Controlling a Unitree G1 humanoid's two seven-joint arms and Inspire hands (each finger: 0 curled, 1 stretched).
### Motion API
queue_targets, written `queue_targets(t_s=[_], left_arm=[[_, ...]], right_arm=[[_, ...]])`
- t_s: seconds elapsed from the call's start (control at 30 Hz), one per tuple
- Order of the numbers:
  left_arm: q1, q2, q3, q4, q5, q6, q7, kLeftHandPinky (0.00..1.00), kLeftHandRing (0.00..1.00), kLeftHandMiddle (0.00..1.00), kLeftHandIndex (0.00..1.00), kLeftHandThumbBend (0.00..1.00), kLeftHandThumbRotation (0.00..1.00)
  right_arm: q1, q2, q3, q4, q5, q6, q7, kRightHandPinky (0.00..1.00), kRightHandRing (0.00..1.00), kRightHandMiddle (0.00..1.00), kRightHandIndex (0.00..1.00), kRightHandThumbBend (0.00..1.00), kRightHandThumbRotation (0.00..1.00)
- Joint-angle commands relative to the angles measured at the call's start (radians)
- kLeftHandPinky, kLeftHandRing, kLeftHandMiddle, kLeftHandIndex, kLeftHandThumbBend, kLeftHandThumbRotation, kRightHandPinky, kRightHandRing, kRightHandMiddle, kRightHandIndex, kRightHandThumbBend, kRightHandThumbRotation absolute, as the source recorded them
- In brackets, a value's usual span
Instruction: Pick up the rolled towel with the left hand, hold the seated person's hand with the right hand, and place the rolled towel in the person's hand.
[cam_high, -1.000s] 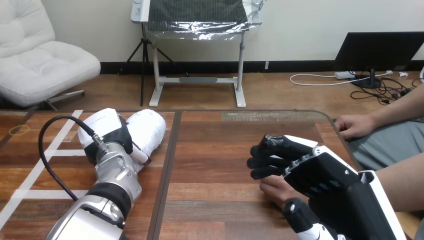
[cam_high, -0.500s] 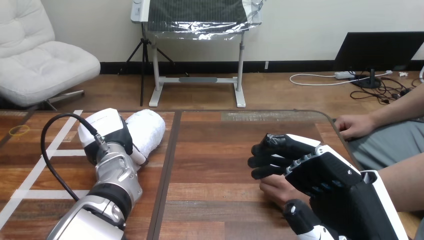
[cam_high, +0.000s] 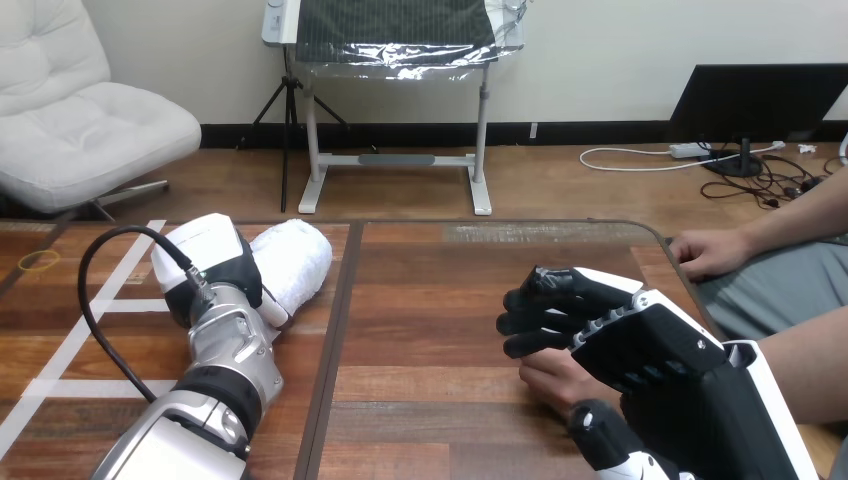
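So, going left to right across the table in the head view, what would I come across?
The robot's left hand, rolled towel, right hand, person's hand at the view's upper right. The person's other hand, under the right hand, is left out.

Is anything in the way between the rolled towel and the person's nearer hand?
Nothing lies on the table between the rolled towel and the person's nearer hand, but the right hand sits over that hand, covering most of it.

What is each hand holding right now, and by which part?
Cannot tell for the left hand, which is against the left side of the rolled towel; right hand holds nothing yet and lies over the person's nearer hand.
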Motion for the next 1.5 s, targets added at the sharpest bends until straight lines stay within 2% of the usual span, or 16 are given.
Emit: queue_targets(t_s=[0.0,0.27,0.37,0.47,0.53,0.6,0.83,0.97,1.13,1.47], left_arm=[[-0.039,0.009,0.026,-0.005,-0.024,-0.024,0.020,0.41,0.63,0.74,0.68,0.83,0.02],[-0.030,0.010,0.068,-0.014,-0.071,-0.075,0.050,0.35,0.56,0.71,0.66,0.85,0.00],[-0.022,0.014,0.088,-0.021,-0.095,-0.115,0.062,0.31,0.49,0.65,0.66,0.83,0.00],[-0.014,0.020,0.095,-0.026,-0.103,-0.157,0.074,0.26,0.39,0.54,0.63,0.81,0.00],[-0.010,0.023,0.093,-0.026,-0.101,-0.176,0.081,0.22,0.32,0.43,0.57,0.79,0.00],[-0.006,0.027,0.094,-0.026,-0.103,-0.196,0.085,0.21,0.29,0.38,0.53,0.78,0.00],[0.001,0.033,0.101,-0.028,-0.106,-0.237,0.091,0.16,0.22,0.29,0.38,0.73,0.00],[0.008,0.037,0.101,-0.033,-0.103,-0.263,0.102,0.16,0.22,0.29,0.36,0.72,0.00],[0.018,0.039,0.107,-0.039,-0.103,-0.296,0.116,0.21,0.29,0.35,0.41,0.74,0.00],[0.048,0.046,0.129,-0.065,-0.109,-0.402,0.168,0.25,0.33,0.39,0.44,0.77,0.00]], right_arm=[[-0.024,0.008,0.001,-0.037,0.011,-0.024,-0.004,0.62,0.68,0.72,0.72,0.56,0.44],[-0.021,0.009,-0.001,-0.041,0.004,-0.020,-0.007,0.61,0.69,0.72,0.72,0.56,0.44],[-0.020,0.010,0.000,-0.042,0.004,-0.020,-0.009,0.61,0.69,0.72,0.72,0.56,0.44],[-0.020,0.013,0.000,-0.040,0.001,-0.023,-0.011,0.61,0.69,0.72,0.73,0.56,0.44],[-0.020,0.014,0.000,-0.039,-0.001,-0.024,-0.012,0.61,0.69,0.72,0.73,0.56,0.44],[-0.020,0.015,-0.001,-0.038,-0.003,-0.026,-0.012,0.61,0.69,0.72,0.73,0.56,0.44],[-0.020,0.013,0.000,-0.038,-0.004,-0.028,-0.012,0.61,0.68,0.72,0.73,0.56,0.44],[-0.018,0.012,0.000,-0.039,-0.006,-0.026,-0.013,0.61,0.68,0.72,0.73,0.56,0.44],[-0.015,0.011,0.000,-0.041,-0.006,-0.024,-0.014,0.61,0.68,0.72,0.73,0.55,0.44],[-0.013,0.010,-0.004,-0.041,-0.011,-0.026,-0.016,0.60,0.68,0.72,0.73,0.55,0.44]])
